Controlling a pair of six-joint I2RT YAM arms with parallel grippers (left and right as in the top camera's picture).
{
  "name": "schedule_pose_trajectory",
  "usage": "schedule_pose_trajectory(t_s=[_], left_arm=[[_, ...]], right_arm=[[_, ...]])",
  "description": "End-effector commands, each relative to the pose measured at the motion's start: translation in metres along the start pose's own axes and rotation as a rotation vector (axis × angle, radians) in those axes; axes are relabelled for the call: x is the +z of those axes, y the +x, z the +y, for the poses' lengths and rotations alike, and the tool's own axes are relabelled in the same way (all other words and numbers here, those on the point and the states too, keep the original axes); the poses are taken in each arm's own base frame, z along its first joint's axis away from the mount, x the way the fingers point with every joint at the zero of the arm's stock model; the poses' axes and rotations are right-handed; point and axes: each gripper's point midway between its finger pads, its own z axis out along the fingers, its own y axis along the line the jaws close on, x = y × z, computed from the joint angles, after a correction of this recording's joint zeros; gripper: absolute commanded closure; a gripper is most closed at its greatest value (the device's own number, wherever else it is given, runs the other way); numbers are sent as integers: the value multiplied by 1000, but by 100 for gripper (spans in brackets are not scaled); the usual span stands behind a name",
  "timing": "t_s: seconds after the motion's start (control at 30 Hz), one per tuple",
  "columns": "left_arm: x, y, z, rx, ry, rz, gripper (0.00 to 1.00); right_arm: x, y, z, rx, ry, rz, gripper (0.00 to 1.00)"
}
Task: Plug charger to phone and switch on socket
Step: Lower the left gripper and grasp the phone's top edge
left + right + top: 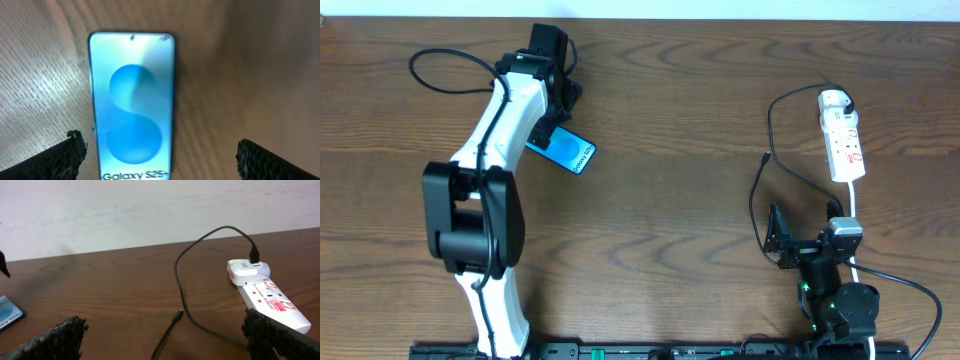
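The phone (566, 152) with its blue-teal screen lies flat on the table at the left. In the left wrist view the phone (132, 100) fills the middle, its "Galaxy S25" strip at the bottom. My left gripper (157, 155) is open, hovering over the phone with a finger on each side, apart from it. The socket (844, 137) is a white power strip at the right, also in the right wrist view (267, 296). The black charger cable (775, 140) loops from its adapter; the plug tip (177, 315) lies free on the table. My right gripper (162, 335) is open, on the near side of the tip.
The table (690, 110) is dark brown wood. A white cord (853, 205) runs from the socket down past my right arm. A thin black cable (435, 60) loops at the back left. A pale wall (150, 210) stands beyond the table's far edge.
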Motion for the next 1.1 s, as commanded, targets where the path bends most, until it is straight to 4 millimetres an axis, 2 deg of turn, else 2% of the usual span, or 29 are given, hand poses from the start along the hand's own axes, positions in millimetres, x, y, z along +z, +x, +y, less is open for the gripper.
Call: schedule_pose_trajectory(t_s=[0.0, 0.27, 0.47, 0.73, 1.07], left_arm=[[2, 3, 0, 8, -6, 32, 2], [10, 7, 12, 6, -50, 48, 2], [19, 8, 13, 7, -60, 52, 2], [38, 12, 19, 12, -100, 68, 2], [43, -2, 24, 67, -118, 24, 2]], right_arm=[[0, 1, 1, 8, -7, 2, 1], [0, 1, 1, 8, -7, 2, 1], [0, 1, 1, 8, -7, 2, 1], [0, 1, 1, 8, -7, 2, 1], [0, 1, 1, 8, -7, 2, 1]])
